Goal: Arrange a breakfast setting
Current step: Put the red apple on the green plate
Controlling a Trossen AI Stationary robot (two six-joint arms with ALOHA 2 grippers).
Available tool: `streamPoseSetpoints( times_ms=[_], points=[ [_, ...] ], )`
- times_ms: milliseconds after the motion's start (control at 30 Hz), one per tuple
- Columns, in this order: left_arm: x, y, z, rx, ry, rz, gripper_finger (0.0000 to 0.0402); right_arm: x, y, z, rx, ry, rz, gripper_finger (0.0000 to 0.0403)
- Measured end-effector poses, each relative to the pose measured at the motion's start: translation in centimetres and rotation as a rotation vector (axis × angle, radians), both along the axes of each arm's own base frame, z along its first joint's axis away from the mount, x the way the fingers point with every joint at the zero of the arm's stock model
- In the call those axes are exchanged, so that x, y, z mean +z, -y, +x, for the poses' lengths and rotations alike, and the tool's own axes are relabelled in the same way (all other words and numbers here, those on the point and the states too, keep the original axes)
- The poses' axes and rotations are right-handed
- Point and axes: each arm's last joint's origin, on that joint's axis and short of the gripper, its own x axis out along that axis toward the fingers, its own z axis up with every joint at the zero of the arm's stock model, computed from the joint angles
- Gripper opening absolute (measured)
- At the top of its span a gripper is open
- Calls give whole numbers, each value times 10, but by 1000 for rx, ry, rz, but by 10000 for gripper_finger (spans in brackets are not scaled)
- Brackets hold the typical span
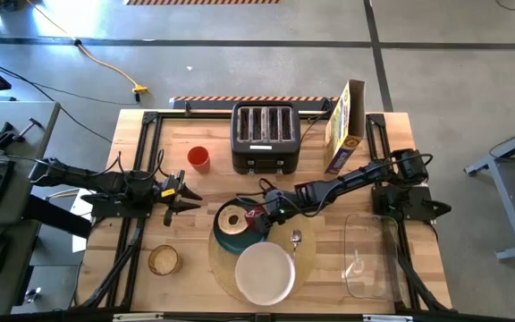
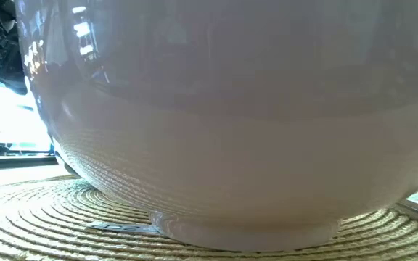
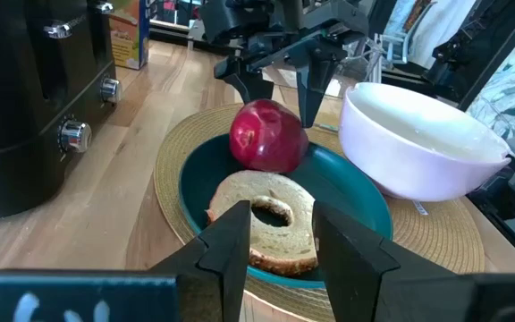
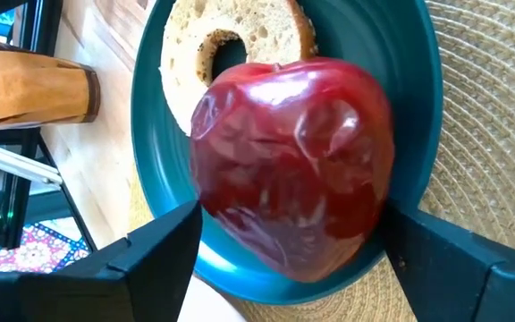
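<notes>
Glossy red apple (image 4: 293, 170), shiny smooth white bowl (image 3: 418, 143), rough woven placemat (image 2: 42, 217), porous bagel (image 3: 266, 219), glazed teal plate (image 3: 365, 210), pale wood desk (image 3: 150, 134).

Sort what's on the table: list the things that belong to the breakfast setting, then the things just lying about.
Breakfast setting: placemat, teal plate, bagel half, red apple between the right gripper's fingers, white bowl, spoon.

Lying about: black toaster, red cup, cereal box, clear tray, amber glass cup.
</notes>
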Motion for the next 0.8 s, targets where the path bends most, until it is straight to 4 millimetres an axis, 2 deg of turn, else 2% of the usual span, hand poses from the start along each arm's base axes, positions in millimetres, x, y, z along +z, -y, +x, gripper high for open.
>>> streamPoseSetpoints(
  times_ms=[800],
  points=[
    [0, 0, 0, 0, 0, 0, 113, 15, -9, -6, -22, 16, 45, 324]
  ],
)
